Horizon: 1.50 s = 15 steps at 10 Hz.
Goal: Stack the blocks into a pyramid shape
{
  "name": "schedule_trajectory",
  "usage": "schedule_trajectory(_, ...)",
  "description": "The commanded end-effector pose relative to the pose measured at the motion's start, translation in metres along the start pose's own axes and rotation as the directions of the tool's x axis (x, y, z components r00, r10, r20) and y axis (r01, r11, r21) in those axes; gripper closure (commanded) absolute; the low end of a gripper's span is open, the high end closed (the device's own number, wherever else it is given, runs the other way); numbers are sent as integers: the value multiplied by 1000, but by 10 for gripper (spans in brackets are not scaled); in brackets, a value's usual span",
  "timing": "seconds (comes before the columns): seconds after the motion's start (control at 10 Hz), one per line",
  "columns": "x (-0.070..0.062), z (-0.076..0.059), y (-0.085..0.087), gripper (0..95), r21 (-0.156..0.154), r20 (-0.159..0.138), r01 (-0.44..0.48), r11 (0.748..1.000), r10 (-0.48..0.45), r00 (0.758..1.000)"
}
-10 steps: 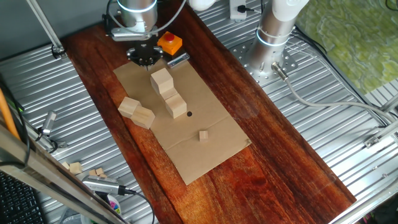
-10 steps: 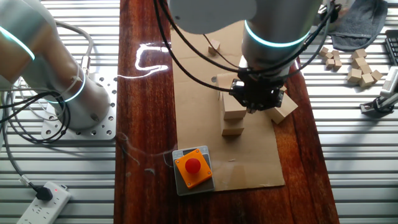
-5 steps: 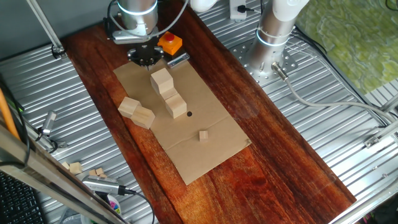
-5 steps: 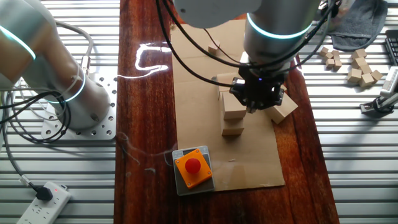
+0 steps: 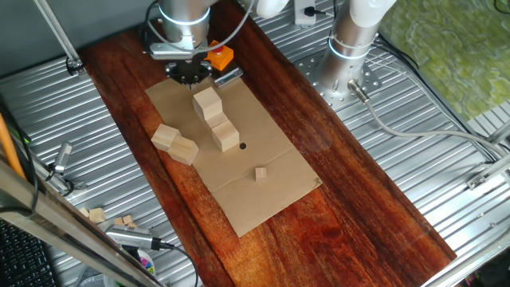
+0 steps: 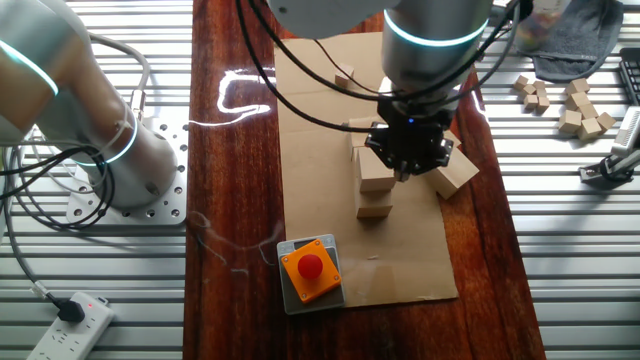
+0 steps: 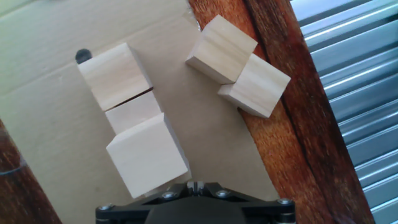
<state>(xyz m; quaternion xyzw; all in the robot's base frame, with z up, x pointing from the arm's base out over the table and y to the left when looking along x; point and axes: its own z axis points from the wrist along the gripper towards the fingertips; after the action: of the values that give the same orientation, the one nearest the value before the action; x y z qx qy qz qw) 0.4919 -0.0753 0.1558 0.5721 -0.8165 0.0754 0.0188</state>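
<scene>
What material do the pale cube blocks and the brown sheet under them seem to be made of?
The pale cube blocks look like unpainted light wood: faint grain lines, matte faces, no paint. The flat brown sheet looks like plain cardboard: dull tan surface, thin edge, probably uncoated.

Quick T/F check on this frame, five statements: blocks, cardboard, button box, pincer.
1. A row of blocks lies on the cardboard sheet. True.
2. The pincer holds a block. False: the hand view shows nothing held; all blocks lie below it.
3. Two blocks sit touching at the cardboard's edge. True.
4. The orange button box sits atop the blocks. False: it rests on the cardboard's corner, apart from them.
5. A finished pyramid stands. False: no pyramid shows.
</scene>
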Motion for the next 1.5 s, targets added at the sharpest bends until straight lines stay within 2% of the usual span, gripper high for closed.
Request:
schedule_trajectory(0.1,0,0,0,950,8,11,-16,1000,16,1000)
schedule_trajectory(0.4,0,0,0,950,20,20,-19,1000,18,1000)
schedule_trajectory(0.5,-1,0,-4,950,22,33,15,1000,-16,999)
schedule_trajectory(0.7,-3,4,-38,950,12,76,67,998,-67,995)
schedule_trajectory(0.8,-2,9,-58,950,3,120,83,997,-83,989)
schedule_trajectory(0.9,0,14,-70,950,6,136,103,995,-103,985)
schedule_trajectory(1.0,0,22,-84,760,12,143,133,991,-133,981)
schedule_trajectory(1.1,0,30,-94,570,33,142,130,991,-133,981)
schedule_trajectory(1.2,2,38,-98,570,47,150,130,990,-136,979)
schedule_trajectory(1.3,4,52,-106,570,77,140,153,985,-162,977)
schedule_trajectory(1.5,-4,66,-110,570,125,160,274,954,-292,943)
